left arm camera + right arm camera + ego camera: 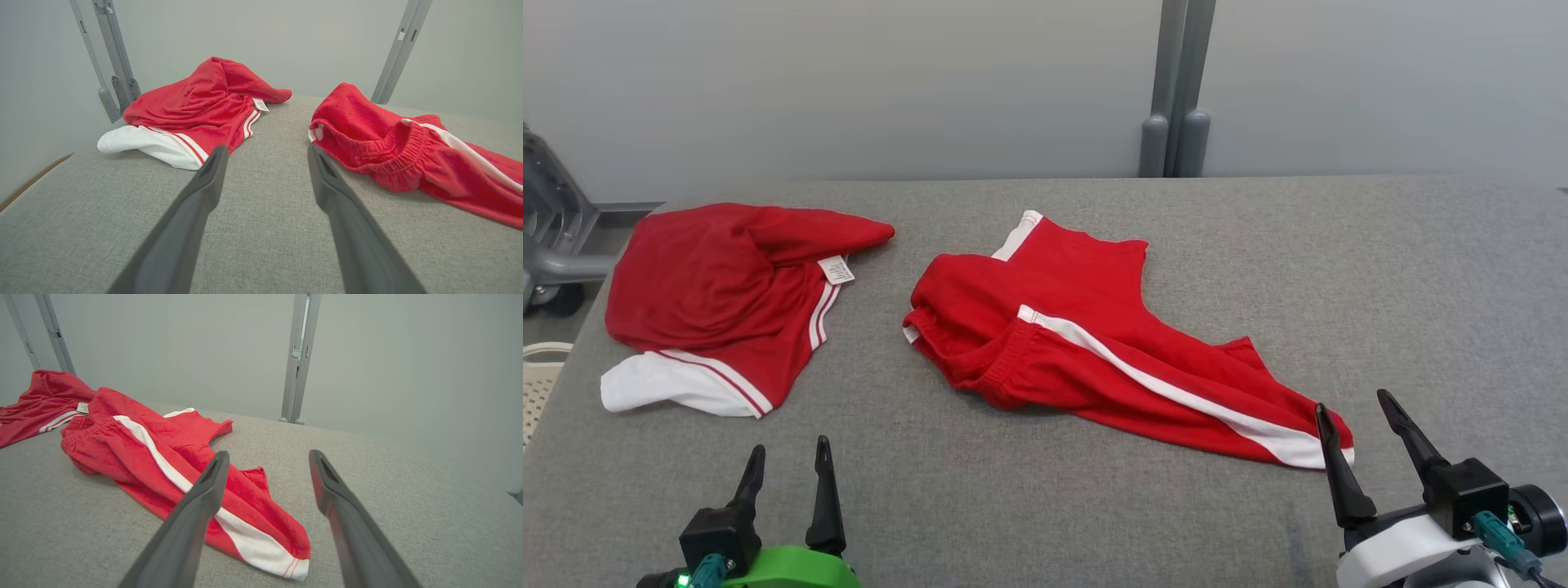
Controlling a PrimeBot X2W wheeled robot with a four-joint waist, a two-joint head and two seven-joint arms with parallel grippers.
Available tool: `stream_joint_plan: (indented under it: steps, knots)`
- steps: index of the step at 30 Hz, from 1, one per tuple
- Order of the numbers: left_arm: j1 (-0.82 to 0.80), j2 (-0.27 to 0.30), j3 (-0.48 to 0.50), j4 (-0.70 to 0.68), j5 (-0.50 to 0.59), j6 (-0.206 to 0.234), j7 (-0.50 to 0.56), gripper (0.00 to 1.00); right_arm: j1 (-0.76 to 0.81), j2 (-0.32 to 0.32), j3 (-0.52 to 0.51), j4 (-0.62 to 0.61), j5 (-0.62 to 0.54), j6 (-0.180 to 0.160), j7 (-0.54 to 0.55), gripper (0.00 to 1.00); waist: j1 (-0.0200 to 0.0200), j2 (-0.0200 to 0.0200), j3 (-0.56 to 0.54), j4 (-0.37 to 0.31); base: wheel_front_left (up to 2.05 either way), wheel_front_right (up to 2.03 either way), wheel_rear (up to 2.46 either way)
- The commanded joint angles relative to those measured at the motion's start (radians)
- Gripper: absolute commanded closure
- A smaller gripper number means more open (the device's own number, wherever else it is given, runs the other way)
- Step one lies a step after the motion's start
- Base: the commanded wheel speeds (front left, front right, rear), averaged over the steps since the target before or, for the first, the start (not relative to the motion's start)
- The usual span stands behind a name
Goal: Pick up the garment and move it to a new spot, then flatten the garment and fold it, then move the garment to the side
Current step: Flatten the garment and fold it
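Right tool (1352, 400) is hovering, fingers spread wide, holding nothing. Red trousers (1094, 351) are lying on the surface (1421, 286), striped leg hem just ahead of this tool's inner finger; touching or not, cannot tell. Long axis is running away forward and across toward the left tool (791, 443), ending at the waistband. Left tool is gaping wide, empty, waistband farther ahead to its right. Right arm is looking nearer for the pick. Red shirt (711, 286) is lying beyond the left tool.

A plain lab or test bay: bare grey partition walls (849, 82) joined by metal posts (1176, 98) behind a grey cloth-covered table (1421, 269).
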Motion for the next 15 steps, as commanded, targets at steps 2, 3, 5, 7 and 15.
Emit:
stream_joint_plan:
  steps: [2,3,5,7,15]
  knots:
    - [0.011,-0.012,0.014,0.0,0.022,-0.02,-0.003,0.0,0.023,0.005,-0.003,0.0,-0.006,0.0,-0.003,0.0,0.0,0.0,-0.001,0.027,0.0,0.0,0.0]
    - [0.014,-0.016,0.02,0.0,0.028,-0.025,-0.003,0.0,0.024,0.006,-0.004,-0.001,-0.006,0.0,-0.003,0.0,0.0,0.0,0.0,0.03,0.0,0.0,0.0]
    - [0.018,-0.026,0.03,0.001,0.036,-0.035,-0.003,0.0,0.026,0.007,-0.002,-0.002,-0.008,0.0,-0.003,0.0,0.0,0.0,0.002,0.035,0.0,0.0,0.0]
    - [0.023,-0.034,0.038,0.002,0.045,-0.042,-0.003,0.0,0.029,0.008,0.0,-0.002,-0.01,0.0,-0.003,0.0,0.0,0.0,0.004,0.037,0.0,0.0,0.0]
    - [-0.019,-0.066,0.057,-0.022,0.083,-0.077,-0.003,0.0,0.043,0.015,-0.029,0.067,-0.004,0.0,-0.003,0.0,0.0,0.0,0.038,0.038,0.0,0.0,0.0]
